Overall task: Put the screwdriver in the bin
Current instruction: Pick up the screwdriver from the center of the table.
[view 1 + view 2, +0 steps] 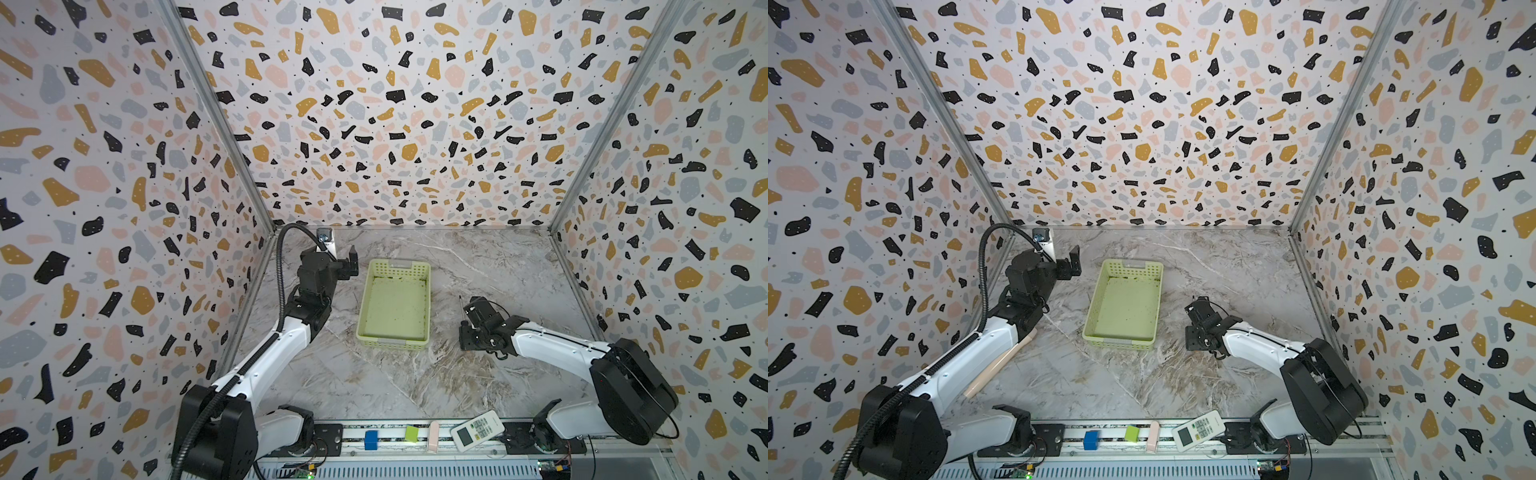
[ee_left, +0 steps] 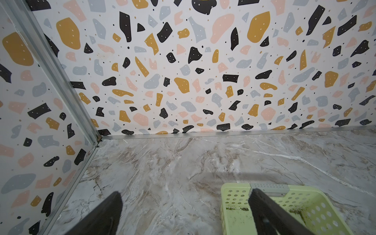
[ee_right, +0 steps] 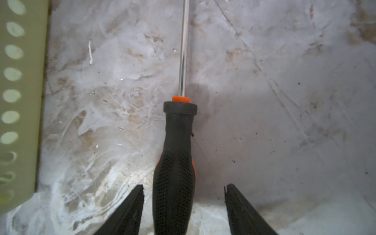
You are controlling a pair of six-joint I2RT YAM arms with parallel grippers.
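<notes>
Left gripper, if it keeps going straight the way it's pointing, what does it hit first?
Probably nothing close: the left gripper aims past the bin's far corner over bare table toward the back wall, though depth is unclear.

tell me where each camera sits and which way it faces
Top views: high over the robot's base, looking down at the marble tabletop; both arms show, plus the shallow pale yellow-green perforated bin.
Left wrist: on the left arm, facing the back wall; the left gripper shows, open, by the bin's corner.
Right wrist: on the right arm, close above the table; the right gripper straddles the black-handled, orange-collared screwdriver, jaws not touching it.
Shared: all views show the bin; a top view catches the screwdriver's shaft.
</notes>
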